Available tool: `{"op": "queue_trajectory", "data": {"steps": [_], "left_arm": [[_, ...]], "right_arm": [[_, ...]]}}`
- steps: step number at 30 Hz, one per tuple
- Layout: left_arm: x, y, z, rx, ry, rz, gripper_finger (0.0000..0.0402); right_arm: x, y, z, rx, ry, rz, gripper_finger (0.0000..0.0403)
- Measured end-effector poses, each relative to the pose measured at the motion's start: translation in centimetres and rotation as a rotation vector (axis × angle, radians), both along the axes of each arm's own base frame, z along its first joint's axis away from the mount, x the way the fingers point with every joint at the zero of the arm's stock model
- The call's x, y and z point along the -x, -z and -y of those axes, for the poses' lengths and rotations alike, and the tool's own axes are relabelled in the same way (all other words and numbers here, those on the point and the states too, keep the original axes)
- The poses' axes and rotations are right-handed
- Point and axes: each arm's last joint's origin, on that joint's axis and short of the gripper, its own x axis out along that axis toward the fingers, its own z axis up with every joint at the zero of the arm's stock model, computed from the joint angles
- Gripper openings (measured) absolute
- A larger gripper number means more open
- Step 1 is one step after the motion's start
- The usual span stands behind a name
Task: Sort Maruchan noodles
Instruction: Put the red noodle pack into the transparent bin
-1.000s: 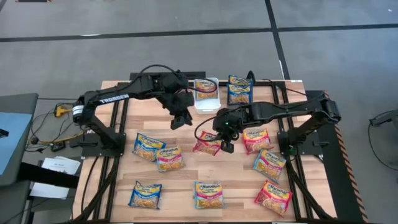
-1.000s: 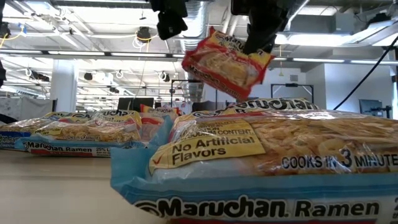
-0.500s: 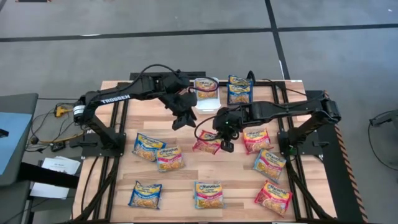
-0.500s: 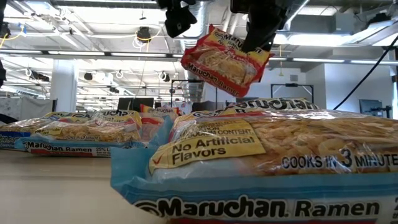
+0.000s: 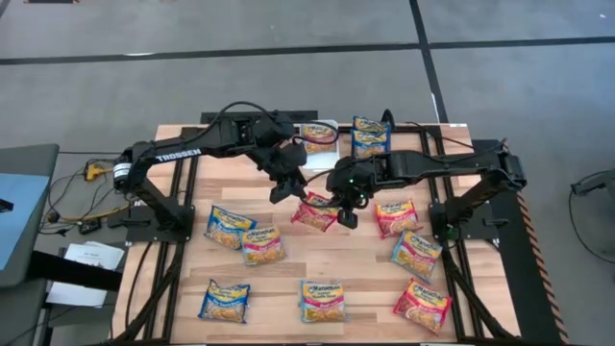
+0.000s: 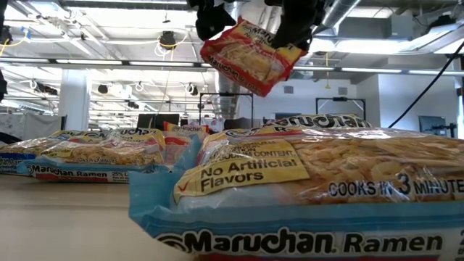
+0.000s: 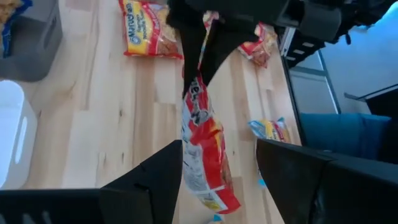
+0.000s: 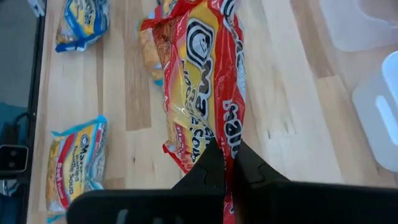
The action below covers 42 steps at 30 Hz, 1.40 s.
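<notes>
Right gripper pinches a red packet mid-frame above the table; left gripper jaws wide beside it. Most packets unsorted.

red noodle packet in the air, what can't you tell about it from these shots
- Red packet: its gripped corner is covered by the right claw in the right wrist view.
- High view: print too small to read.
- Bins: partly hidden by the arms.
</notes>
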Motion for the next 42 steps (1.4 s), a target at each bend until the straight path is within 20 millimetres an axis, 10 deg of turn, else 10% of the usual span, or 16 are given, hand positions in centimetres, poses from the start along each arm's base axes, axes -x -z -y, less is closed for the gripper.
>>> {"op": "queue_trajectory", "data": {"steps": [27, 42], "left_arm": [[-4.0, 4.8, 0.4, 0.039, 0.070, -0.091, 0.0189], [-4.1, 5.0, 0.5, 0.028, 0.094, -0.092, 0.0019]], "right_arm": [[0.1, -0.1, 0.0, -0.001, 0.001, -0.007, 0.0011], [0.1, -0.1, 0.0, -0.002, 0.001, -0.009, 0.0015]]}}
